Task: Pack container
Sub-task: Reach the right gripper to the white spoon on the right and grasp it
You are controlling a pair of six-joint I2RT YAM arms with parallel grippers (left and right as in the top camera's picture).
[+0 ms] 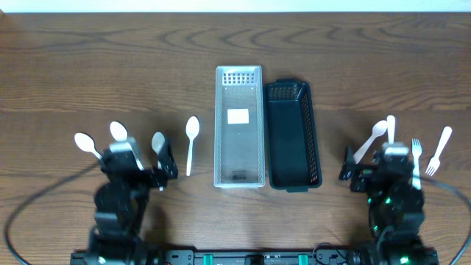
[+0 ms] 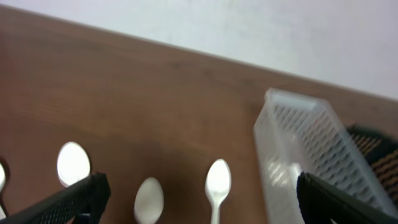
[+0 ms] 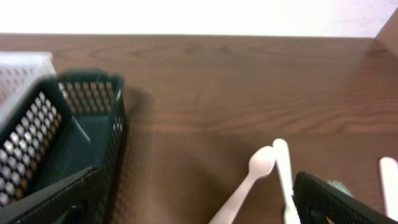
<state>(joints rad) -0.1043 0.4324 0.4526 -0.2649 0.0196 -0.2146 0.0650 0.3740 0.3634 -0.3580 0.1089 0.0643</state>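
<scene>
Overhead: L gripper (image 2: 202, 186) released, empty; spoons (image 1: 192, 140) at 11–1, clear bin (image 1: 238, 125) at 2. R gripper (image 3: 196, 186) likewise; forks (image 1: 440, 151) at 2, black bin (image 1: 294, 136) at 10. Wrist views blurry, handles cut off.

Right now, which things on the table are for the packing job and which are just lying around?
For the job:
- clear basket
- dark basket
- four white spoons on the left
- white forks and other cutlery on the right

Just lying about:
- nothing that I can see
</scene>
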